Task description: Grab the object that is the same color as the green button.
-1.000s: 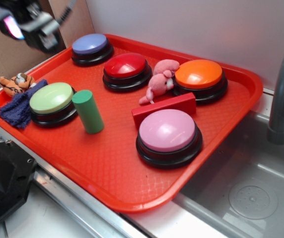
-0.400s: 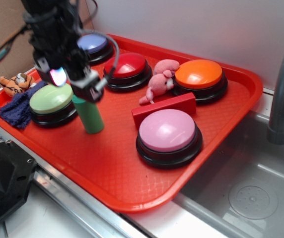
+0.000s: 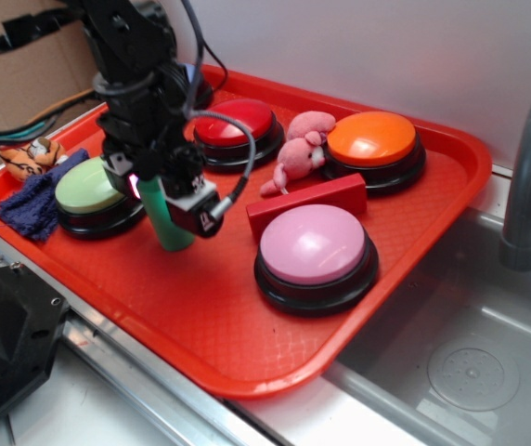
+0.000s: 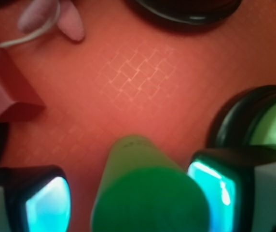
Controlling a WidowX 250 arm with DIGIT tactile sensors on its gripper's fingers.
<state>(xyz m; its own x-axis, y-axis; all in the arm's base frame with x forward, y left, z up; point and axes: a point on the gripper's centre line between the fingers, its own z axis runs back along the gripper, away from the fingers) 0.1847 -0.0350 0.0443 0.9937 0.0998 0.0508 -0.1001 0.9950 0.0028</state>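
Wrist view shows the black gripper (image 4: 131, 195) has just dropped down, open and not squeezing, on both sides of the small green cylinder block (image 4: 145, 193) standing beside the round pale-green button (image 3: 89, 184), ready to grab.

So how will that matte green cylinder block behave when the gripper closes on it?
The matte green cylinder block looks rigid, so probably won't deform. Standing tall and upright on the red plastic tray, it may tip if the gripper nudges it off-centre, then roll.
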